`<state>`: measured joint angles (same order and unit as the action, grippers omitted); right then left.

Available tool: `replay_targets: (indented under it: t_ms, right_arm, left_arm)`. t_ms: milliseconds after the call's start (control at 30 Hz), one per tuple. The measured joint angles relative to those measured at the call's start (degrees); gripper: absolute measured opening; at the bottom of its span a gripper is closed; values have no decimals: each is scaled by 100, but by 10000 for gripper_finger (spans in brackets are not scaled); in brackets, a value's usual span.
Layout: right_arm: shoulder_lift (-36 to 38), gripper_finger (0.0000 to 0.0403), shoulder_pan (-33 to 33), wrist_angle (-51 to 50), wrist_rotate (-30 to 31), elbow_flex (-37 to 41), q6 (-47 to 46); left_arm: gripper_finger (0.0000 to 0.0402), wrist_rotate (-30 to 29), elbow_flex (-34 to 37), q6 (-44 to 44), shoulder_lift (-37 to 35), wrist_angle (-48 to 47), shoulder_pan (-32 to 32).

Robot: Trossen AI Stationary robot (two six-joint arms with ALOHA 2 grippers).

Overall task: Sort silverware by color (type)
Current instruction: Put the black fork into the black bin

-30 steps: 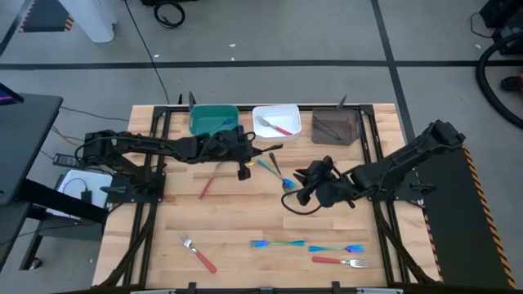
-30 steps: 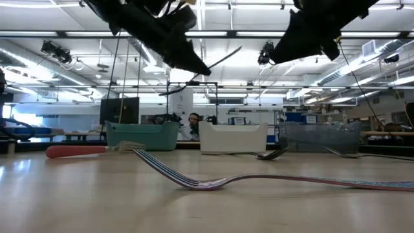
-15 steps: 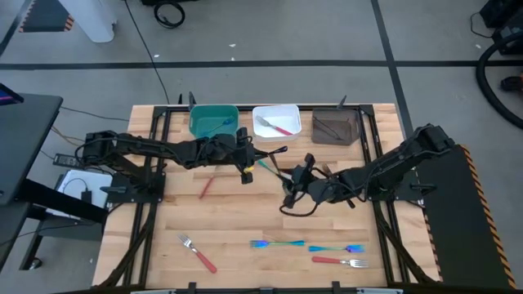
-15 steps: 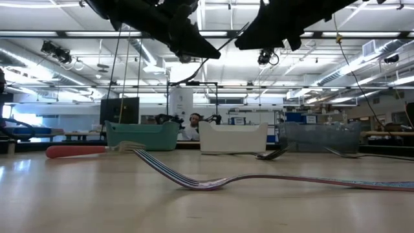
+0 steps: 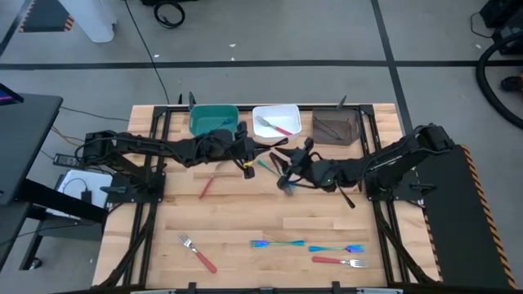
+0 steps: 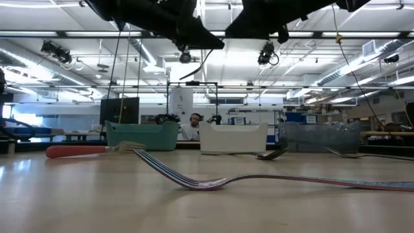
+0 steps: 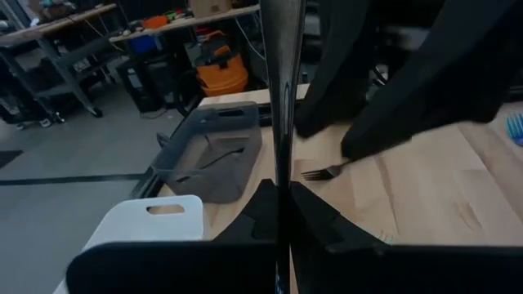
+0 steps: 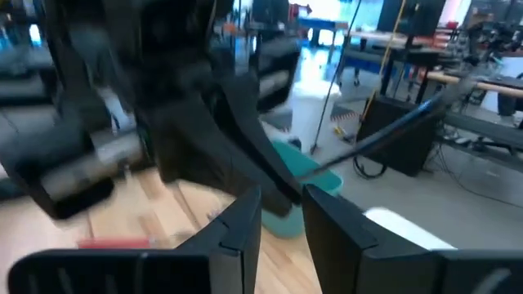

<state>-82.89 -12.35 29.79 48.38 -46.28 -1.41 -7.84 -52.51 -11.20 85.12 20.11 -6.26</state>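
My left gripper [image 5: 248, 155] is shut on a dark grey-black fork [image 5: 274, 147], held above the table's middle in front of the bins. In the left wrist view the fork [image 7: 278, 98] runs straight through between the fingers. My right gripper [image 5: 283, 166] stands open just right of it, its fingers [image 8: 245, 220] close to the fork [image 8: 384, 135]; I see no touch. Red-handled forks [image 5: 198, 254] [image 5: 339, 262] [image 5: 208, 181] and blue-teal forks [image 5: 276, 242] [image 5: 337, 247] lie flat on the table. My left gripper pinches the dark fork between its two fingers partway along, with fork sticking out on both sides. The fingers cross the fork, coming nearly level from the table's left. One end sticks out past the fingertips toward the right, lifted clear of the table.
Three bins stand in a row at the far edge: teal [image 5: 214, 120], white [image 5: 276, 122] holding a red fork, and brown-grey [image 5: 335, 126] holding dark forks. Another dark fork [image 7: 323, 171] lies on the table under my right arm. The near middle of the table has free room.
My right gripper has gone toward the table's left and far edge, rolling its wrist, and has come up beside the fork in my left gripper. My left gripper has tipped its fork upward a little, staying about where it was.
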Motion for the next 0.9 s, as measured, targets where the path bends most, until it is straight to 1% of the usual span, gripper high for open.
replay_targets:
  t_ms: [200, 367, 500, 633, 700, 767, 900]
  right_arm:
    - [6, 100, 171, 545, -18, -2, 12]
    - [7, 100, 264, 584, -122, -2, -147]
    - [6, 100, 128, 578, -207, -2, -146]
    - [6, 100, 135, 576, 223, -2, -49]
    - [6, 100, 223, 573, 309, -2, -50]
    - [6, 100, 327, 628, 266, -2, -50]
    - [6, 100, 549, 798, -99, -2, -42]
  left_arm:
    - [13, -22, 0, -148, 0, 100, -75]
    - [13, -23, 0, -204, 0, 256, -191]
    - [13, 21, 0, -268, 0, 309, -351]
    - [13, -15, 0, -264, 0, 327, -435]
    - [13, -11, 0, -263, 0, 350, -432]
    - [13, 6, 0, -262, 0, 355, -420]
    - [13, 4, 0, -278, 0, 359, -401]
